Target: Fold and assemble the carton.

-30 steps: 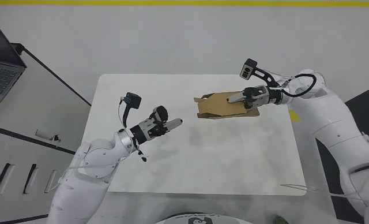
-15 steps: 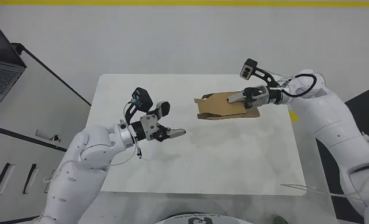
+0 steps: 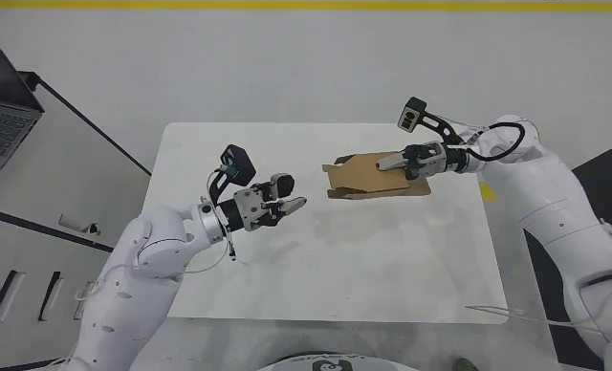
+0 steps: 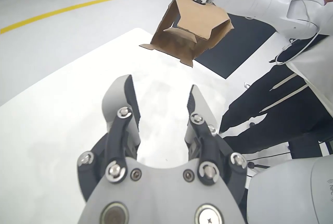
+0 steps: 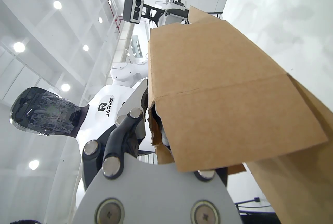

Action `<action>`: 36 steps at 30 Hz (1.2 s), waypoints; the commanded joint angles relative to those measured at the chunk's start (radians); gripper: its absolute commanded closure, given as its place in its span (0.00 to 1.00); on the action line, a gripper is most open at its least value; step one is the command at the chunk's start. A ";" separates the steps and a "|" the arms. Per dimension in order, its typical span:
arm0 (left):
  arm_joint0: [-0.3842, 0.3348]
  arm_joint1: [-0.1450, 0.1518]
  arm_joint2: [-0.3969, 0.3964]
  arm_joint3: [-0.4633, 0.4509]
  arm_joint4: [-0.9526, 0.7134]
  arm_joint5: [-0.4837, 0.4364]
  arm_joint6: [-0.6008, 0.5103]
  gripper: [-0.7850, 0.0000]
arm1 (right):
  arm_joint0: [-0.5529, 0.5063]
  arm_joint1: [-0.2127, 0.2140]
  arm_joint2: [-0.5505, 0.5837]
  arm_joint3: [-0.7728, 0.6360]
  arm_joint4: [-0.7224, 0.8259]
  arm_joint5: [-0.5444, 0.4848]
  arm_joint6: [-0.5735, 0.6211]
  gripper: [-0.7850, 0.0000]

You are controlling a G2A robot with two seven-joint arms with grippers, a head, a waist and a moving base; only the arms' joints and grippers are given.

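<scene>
Since a second ago the left arm has turned its wrist and swung the left gripper (image 3: 287, 207) round to face the carton (image 3: 368, 176), while the right arm and the carton have kept their place; the white surface (image 3: 382, 275) lies under both arms. The brown carton sits over the far right part of that surface, partly opened into a sleeve, its open end and loose flaps turned toward the left arm; this is probably so that the free arm can reach the flaps. Whether its lowest flap touches the surface I cannot tell. The right gripper (image 3: 392, 163) is clamped on the carton's upper panel at the end away from the left arm, which steadies it for folding. The left gripper is about half open with nothing between its fingers; it hovers above the surface, apart from the carton, and the carton's open mouth lies straight ahead of it.
</scene>
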State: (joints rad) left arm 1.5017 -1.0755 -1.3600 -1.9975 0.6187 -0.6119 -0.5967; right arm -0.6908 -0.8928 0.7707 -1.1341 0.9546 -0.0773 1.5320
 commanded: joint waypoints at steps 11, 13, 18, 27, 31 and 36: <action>-0.035 -0.002 0.029 -0.011 0.048 0.001 0.068 1.00 | -0.018 -0.016 -0.002 -0.059 -0.014 0.053 -0.028 1.00; -0.035 -0.002 0.029 -0.011 0.048 0.001 0.068 1.00 | -0.018 -0.016 -0.002 -0.059 -0.014 0.053 -0.028 1.00; -0.024 -0.001 0.046 -0.020 0.059 0.012 0.076 1.00 | -0.049 -0.015 0.018 -0.100 -0.016 0.035 -0.064 1.00; -0.025 0.002 0.065 -0.036 0.057 0.025 0.057 1.00 | -0.078 -0.016 0.050 -0.136 -0.051 0.040 -0.080 1.00; -0.023 0.004 0.066 -0.044 0.046 0.029 0.059 1.00 | -0.081 -0.018 0.051 -0.144 -0.098 0.058 -0.097 1.00; -0.022 0.005 0.069 -0.051 0.040 0.035 0.063 1.00 | -0.085 -0.020 0.052 -0.145 -0.139 0.079 -0.108 1.00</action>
State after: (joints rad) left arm 1.4798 -1.0705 -1.2908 -2.0472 0.6588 -0.5787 -0.5343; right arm -0.7752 -0.9129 0.8224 -1.2798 0.8199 -0.0017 1.4240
